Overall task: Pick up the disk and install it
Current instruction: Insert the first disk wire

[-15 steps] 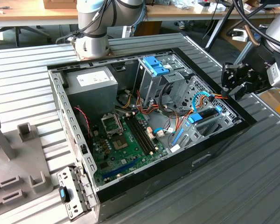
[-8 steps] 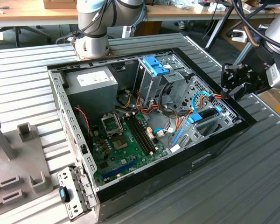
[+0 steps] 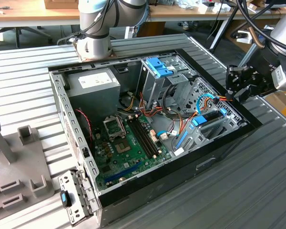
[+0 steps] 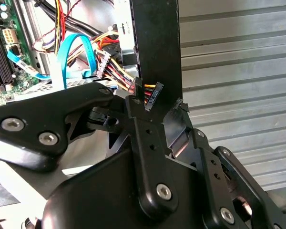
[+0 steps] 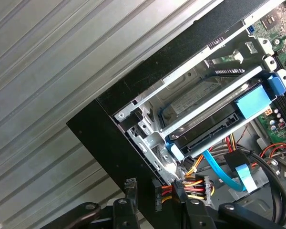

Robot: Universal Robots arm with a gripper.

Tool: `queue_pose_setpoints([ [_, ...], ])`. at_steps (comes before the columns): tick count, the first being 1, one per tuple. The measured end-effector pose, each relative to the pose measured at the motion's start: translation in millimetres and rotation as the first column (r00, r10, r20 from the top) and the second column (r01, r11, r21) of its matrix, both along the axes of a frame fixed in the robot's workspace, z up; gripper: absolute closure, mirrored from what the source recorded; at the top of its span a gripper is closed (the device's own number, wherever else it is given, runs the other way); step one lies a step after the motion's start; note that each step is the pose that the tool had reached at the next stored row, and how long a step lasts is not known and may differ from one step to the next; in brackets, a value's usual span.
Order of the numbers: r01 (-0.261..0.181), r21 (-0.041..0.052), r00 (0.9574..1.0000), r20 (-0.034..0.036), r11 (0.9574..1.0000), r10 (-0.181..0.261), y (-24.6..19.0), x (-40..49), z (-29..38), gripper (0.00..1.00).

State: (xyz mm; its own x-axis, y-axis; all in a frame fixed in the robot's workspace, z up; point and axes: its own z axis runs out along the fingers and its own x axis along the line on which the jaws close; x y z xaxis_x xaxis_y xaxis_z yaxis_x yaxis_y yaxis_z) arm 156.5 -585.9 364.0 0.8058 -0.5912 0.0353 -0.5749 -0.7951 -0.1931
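Black case (image 3: 219, 157), green motherboard (image 3: 128, 148), grey disk (image 5: 205, 102) with light-blue rail, ribbed pale-grey table (image 3: 257, 191), black gripper (image 3: 232, 88), blue cable (image 5: 219, 171), red-yellow-black wires (image 5: 193, 186), silver cage (image 3: 150, 88), blue tab (image 3: 158, 67)

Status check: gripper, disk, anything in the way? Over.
Gripper open, empty, straddling black computer case wall. Grey-metal disk with light-blue carrier sits in silver drive cage. Red-yellow-black cable bundle right beside gripper.

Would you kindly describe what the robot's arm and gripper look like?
The arm is silver-grey, with round tube segments and bulky rounded joints that carry light-blue caps. Black cables hang beside its upper part. The gripper is matt black; in the second wrist view its flat linkage bars are pinned with round silver screws.
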Motion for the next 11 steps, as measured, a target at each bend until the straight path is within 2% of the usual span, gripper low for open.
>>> queue_pose_setpoints([
  [1, 0.0, -0.0001, 1.0, 0.0, 1.0, 0.0, 0.0, 0.0, 0.0, 0.64],
  [6, 0.0, -0.0001, 1.0, 0.0, 1.0, 0.0, 0.0, 0.0, -0.1, 0.66],
  [7, 0.0, -0.0001, 1.0, 0.0, 1.0, 0.0, 0.0, 0.0, -0.1, 0.73],
  [11, 0.0, -0.0001, 1.0, 0.0, 1.0, 0.0, 0.0, 0.0, -0.2, 0.73],
])
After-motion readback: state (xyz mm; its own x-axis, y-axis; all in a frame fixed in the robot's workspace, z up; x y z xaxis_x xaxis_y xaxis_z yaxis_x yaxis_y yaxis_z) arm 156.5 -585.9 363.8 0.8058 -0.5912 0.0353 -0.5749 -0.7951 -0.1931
